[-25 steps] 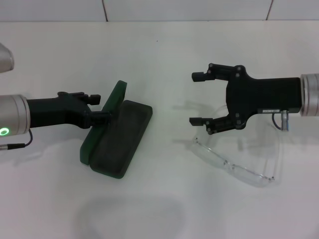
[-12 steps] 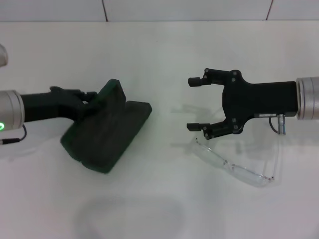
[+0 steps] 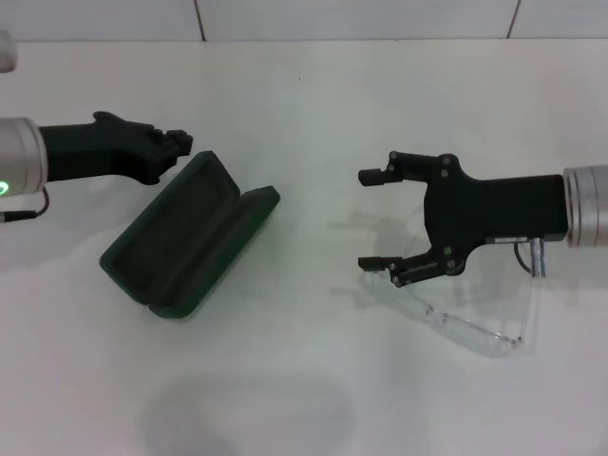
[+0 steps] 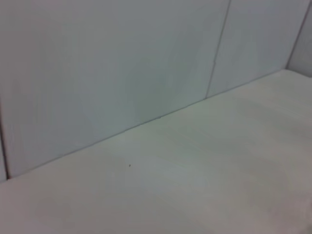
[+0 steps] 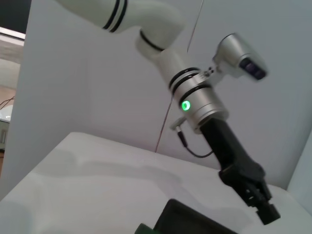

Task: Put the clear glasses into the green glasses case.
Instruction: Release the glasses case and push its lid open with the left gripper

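The green glasses case [image 3: 188,236] is lying open on the white surface [image 3: 304,123], at about nine o'clock in the head view, one half flat with the dark lining facing up, the other tilted up along its edge. The left hand [image 3: 179,144] is hovering just past the case's far corner, at ten o'clock, touching nothing; its fingers are nearly together. The clear glasses [image 3: 456,313] are lying well apart from the case, at about four o'clock. The right hand [image 3: 372,218] is hanging with its fingers spread wide and empty, the lower finger just over the near end of the lens.

What could go wrong, as I judge it: the glasses are thin, slick and nearly invisible against the white top, so a grasp closing at the lens edge could skate off or flip the frame. The thin arms could also flex or spring open in transit and catch on the case wall. Nothing is pinning the case, so a nudge on placement could slide it.

Room is looking generous: open surface is stretching between glasses and case, and more toward six o'clock. The back wall [image 3: 304,19] is bounding twelve o'clock. The left hand beside the case is the one obstacle to a straight carry.
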`<state>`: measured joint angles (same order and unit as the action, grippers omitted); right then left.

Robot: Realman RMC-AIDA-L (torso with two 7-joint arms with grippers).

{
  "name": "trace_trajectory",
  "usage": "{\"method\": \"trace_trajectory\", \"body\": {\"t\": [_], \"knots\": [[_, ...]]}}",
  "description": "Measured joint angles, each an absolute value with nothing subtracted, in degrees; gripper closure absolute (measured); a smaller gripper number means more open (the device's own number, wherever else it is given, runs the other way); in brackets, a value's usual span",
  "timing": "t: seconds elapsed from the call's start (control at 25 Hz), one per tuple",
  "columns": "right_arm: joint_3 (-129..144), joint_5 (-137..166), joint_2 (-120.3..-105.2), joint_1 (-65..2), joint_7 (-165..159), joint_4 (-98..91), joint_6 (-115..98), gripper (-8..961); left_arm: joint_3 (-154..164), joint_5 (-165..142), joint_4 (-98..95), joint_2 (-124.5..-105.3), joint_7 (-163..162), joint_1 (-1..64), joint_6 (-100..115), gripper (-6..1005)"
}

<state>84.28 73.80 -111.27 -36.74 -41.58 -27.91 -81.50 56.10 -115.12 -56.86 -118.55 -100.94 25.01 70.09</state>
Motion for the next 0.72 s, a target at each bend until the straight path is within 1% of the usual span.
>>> {"method": "trace_trajectory", "body": {"t": [0.12, 0.24, 0.36, 0.56, 0.72], "knots": [[84.29, 73.99, -111.36, -36.1, -41.24, -28.03, -81.45, 69, 56.05, -116.14, -56.85, -119.12, -101.03, 26.15, 70.03, 949], [84.29, 74.0, -111.36, -35.6, -40.9, -28.08, -81.45, 69, 55.9, -116.19, -56.94, -119.32, -101.27, 26.35, 69.91, 949], [84.29, 74.1, -111.4, -35.44, -40.53, -28.13, -81.45, 69, 55.76, -116.29, -56.88, -119.13, -103.69, 26.26, 69.9, 948], [84.39, 74.74, -111.43, -35.57, -40.22, -28.13, -81.45, 69, 55.72, -116.74, -56.84, -118.1, -107.6, 25.06, 69.88, 803], [84.37, 76.46, -111.7, -35.76, -40.18, -28.73, -81.48, 69, 55.68, -118.41, -56.72, -117.86, -108.82, 24.3, 69.87, 633]]}}
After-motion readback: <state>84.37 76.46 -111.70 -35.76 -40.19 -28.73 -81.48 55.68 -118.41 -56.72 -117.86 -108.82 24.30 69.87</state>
